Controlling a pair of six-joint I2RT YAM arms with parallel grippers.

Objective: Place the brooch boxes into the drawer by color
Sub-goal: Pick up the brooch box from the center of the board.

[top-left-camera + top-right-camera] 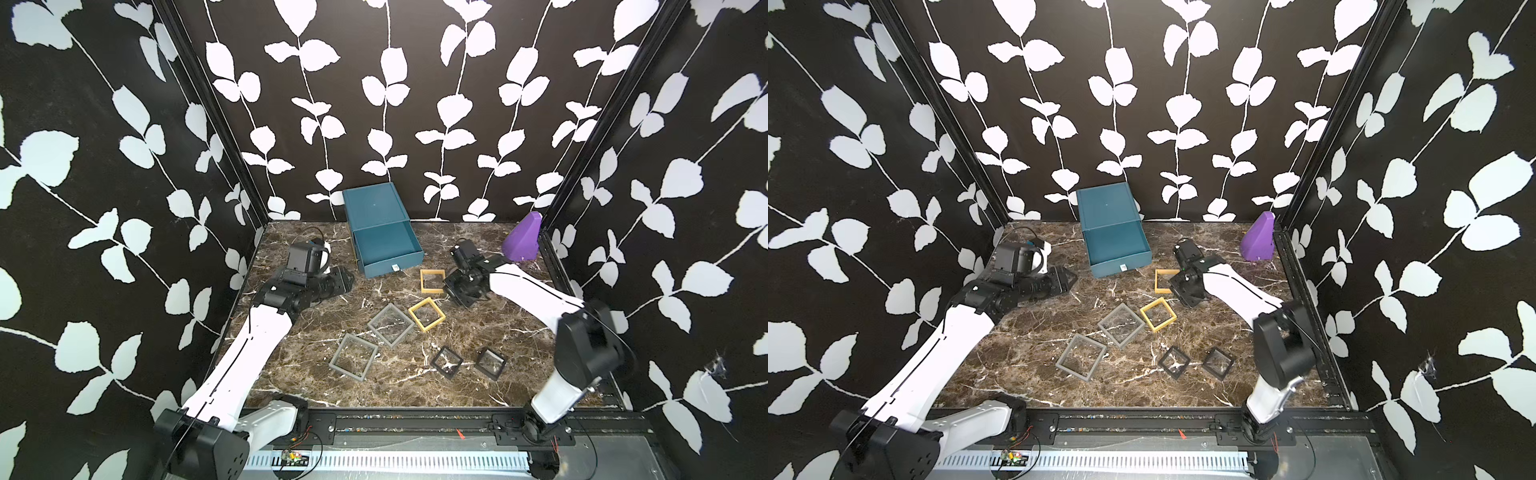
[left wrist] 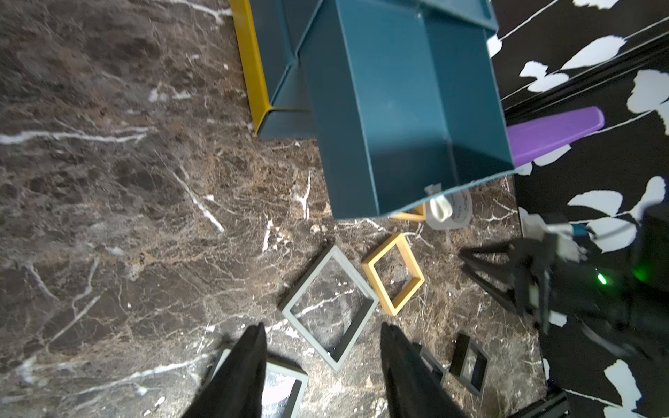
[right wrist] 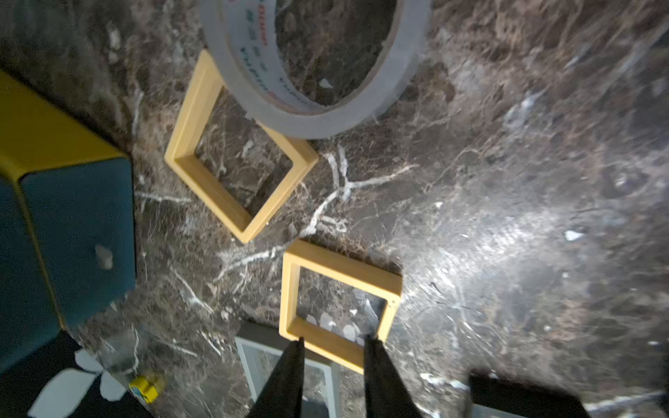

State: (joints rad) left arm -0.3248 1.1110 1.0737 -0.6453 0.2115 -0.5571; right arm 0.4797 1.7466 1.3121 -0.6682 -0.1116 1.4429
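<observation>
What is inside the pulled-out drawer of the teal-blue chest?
Nothing: the pulled-out drawer shows only its bare teal floor in both top views. Any part tucked under the top of the chest is covered.

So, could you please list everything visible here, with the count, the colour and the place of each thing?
teal box-shaped chest of drawers: 1, teal, back of the table; one drawer pulled open, empty.
yellow square frame boxes: 2, yellow, clear centres, in front of the chest.
grey square frame boxes: 2, grey, larger, mid-table.
black square frame boxes: 2, black, smaller, nearer the front.
clear plastic tape roll: 1, whitish, by a yellow box.
purple wedge: 1, purple, back right corner.
brown marble-pattern table: 1, white-veined.
left gripper: 1, black, open, empty.
right gripper: 1, black, at a yellow box's edge; grip unclear.
</observation>
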